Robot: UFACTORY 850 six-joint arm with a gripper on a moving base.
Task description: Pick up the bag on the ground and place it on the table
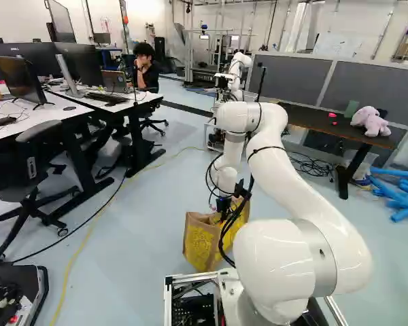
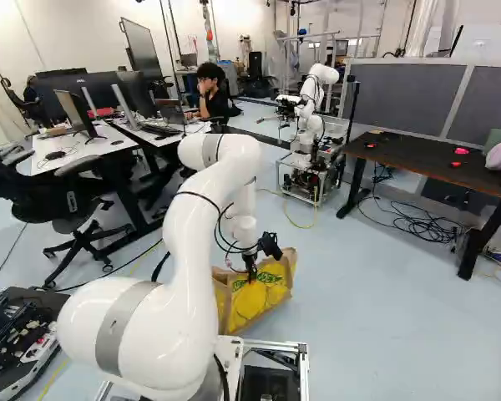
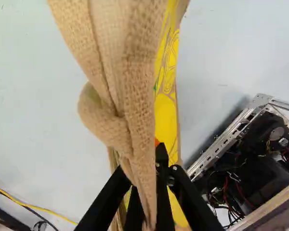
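Note:
In the right base view my gripper (image 2: pixel 250 276) is at the top of the burlap bag (image 2: pixel 261 296), which has a yellow print. The same bag (image 1: pixel 202 243) stands upright, low in front of the base in the left base view. Seen from the wrist, the gripper (image 3: pixel 147 192) is shut on the bag's burlap top edge (image 3: pixel 135 96), a folded strip running between the fingers. Whether the bag's bottom touches the floor I cannot tell. The dark brown table (image 2: pixel 430 159) stands ahead and to the right.
A pink plush toy (image 1: pixel 371 121) and small red items lie on the dark table. Cables (image 2: pixel 409 219) trail beneath it. Blue tubes (image 1: pixel 401 193) lie right of it. Another robot (image 2: pixel 314 100) stands farther ahead. White desks (image 1: pixel 27 122) and black chairs are to the left.

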